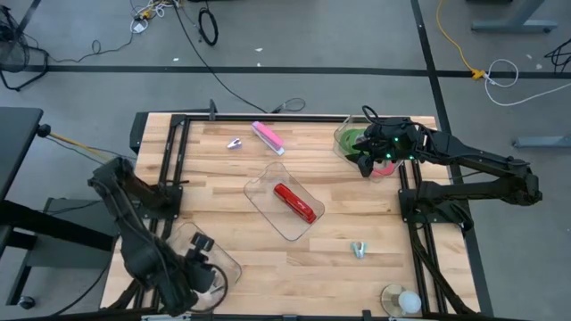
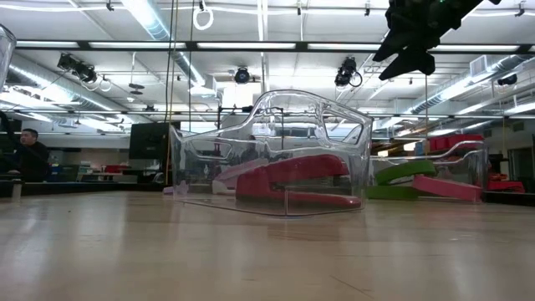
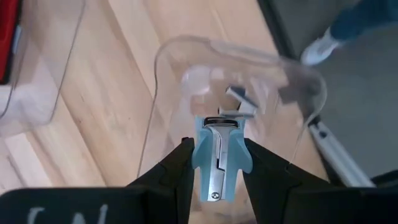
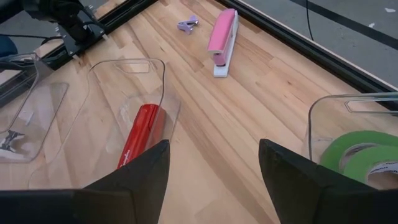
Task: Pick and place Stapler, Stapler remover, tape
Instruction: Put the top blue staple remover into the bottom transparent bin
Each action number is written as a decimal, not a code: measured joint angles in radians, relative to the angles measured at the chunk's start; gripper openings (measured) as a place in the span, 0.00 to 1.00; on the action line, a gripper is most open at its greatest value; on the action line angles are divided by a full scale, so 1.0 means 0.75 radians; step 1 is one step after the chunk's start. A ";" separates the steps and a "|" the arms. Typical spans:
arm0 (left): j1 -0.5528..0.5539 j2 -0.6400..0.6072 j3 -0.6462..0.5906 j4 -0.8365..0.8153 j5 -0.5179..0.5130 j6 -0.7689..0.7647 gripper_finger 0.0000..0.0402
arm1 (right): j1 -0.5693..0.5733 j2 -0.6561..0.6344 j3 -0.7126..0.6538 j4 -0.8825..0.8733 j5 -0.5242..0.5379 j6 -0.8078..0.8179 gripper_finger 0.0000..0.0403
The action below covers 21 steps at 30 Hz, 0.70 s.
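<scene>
Left end effector [image 3: 217, 163] pinching light-blue staple remover [image 3: 217, 158] directly above clear bin [image 3: 298, 78]; lowering inside rim before releasing. Right end effector [image 4: 211, 165] spread, hovering beside tape [image 4: 357, 155] bin

High view: the right gripper [image 1: 370, 150] covers most of the tape [image 1: 352, 141] and its clear bin [image 1: 340, 135]. Right wrist view: the tape is cut off by the frame edge; only 2 green rings show. Low view: background person [image 2: 29, 155] too small to resolve.
</scene>
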 joint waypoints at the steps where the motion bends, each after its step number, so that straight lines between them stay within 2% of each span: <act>1: -0.003 0.009 0.000 -0.014 0.002 0.001 0.31 | 0.000 0.000 0.000 0.000 0.000 0.000 0.61; 12: -0.029 0.054 -0.011 -0.015 -0.029 0.060 0.31 | 0.000 0.000 0.000 0.000 -0.002 0.000 0.61; 17: -0.032 0.025 -0.160 0.022 -0.003 0.059 0.31 | 0.000 0.000 0.000 0.000 -0.012 0.007 0.61; 21: -0.041 -0.032 -0.314 0.139 0.020 0.061 0.31 | 0.000 0.000 0.000 0.000 -0.034 0.009 0.61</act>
